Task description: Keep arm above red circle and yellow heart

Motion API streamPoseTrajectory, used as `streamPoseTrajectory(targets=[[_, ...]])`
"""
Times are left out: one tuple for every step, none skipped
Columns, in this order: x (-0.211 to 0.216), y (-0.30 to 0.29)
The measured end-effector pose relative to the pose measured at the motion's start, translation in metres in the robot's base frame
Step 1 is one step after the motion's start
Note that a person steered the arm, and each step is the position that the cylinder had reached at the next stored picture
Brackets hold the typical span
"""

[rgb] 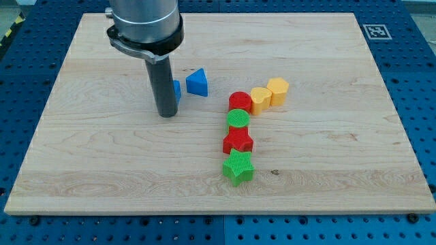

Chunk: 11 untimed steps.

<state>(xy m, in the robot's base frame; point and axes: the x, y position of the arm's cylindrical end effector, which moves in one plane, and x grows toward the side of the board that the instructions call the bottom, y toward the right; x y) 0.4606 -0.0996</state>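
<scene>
My tip (166, 114) is a plain dark rod end with no jaws to spread or press together; it pinches nothing and rests on the bare wood of the board (102, 163), in the board's left half.

Just to the view's right of the rod, a blue block (176, 88) peeks out from behind it, its shape mostly hidden. A little further right stands a blue triangle (197, 82), apart from the rod.

The red circle (239, 101) lies well to the view's right of my tip and slightly higher in the view. It is a low round red piece. Touching its right side is the yellow heart (259, 99), pale yellow with a notched top. A second yellow block (278, 90), many-sided, sits against the heart, further right and up.

From the red circle a column runs toward the view's bottom: a green circle (238, 120) right beneath it, then a red star (238, 141), then a green star (238, 167), each touching or almost touching the next. All of these sit to the right of my tip, the two stars lower in the view than it.

Between my tip and the red circle the wood is bare.
</scene>
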Motion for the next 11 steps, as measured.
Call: streamPoseTrajectory(targets=[[-0.001,-0.031],[-0.013,-0.013],[-0.021,0.001],[-0.020,0.001],[0.003,0.000],[0.028,0.026],[0.009,0.050],[0.009,0.066],[0.009,0.066],[-0.007,0.077],[-0.033,0.095]])
